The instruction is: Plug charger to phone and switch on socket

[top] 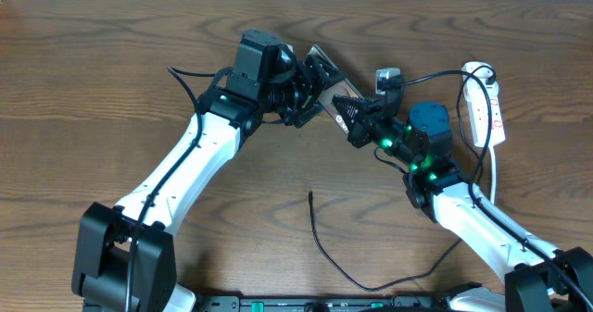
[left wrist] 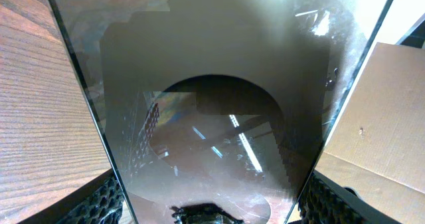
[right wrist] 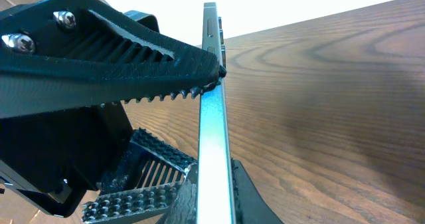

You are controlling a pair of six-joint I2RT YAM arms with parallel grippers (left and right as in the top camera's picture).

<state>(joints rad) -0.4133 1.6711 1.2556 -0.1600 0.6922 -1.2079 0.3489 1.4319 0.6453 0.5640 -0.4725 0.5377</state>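
Phone (top: 330, 82) is off the desk (top: 111, 71) at rear centre, tilted and held between the two arms' ends. Left pincer (top: 310, 88) is clamped on it: in the left wrist view the glossy dark slab (left wrist: 212, 84) fills the frame, with the ribbed finger pads (left wrist: 99, 204) pressing in at both lower corners. Right pincer (top: 357, 118) meets the phone from the other side. In the right wrist view the phone shows edge-on (right wrist: 212, 137). The jaws are closed, and the left pincer's toothed upper finger (right wrist: 119, 58) touches the phone's edge with its tip. The phone lies between the right pincer's fingers. Charger (top: 320, 243) lies loose on the desk in front of the arms, well apart from the phone. Its plug tip (top: 310, 195) points to the rear, and the cable curves to the front edge. Socket (top: 488, 108) lies at the right rear, beside the right arm, with its white cord (top: 494, 168) trailing forward. Switch position: cannot tell.
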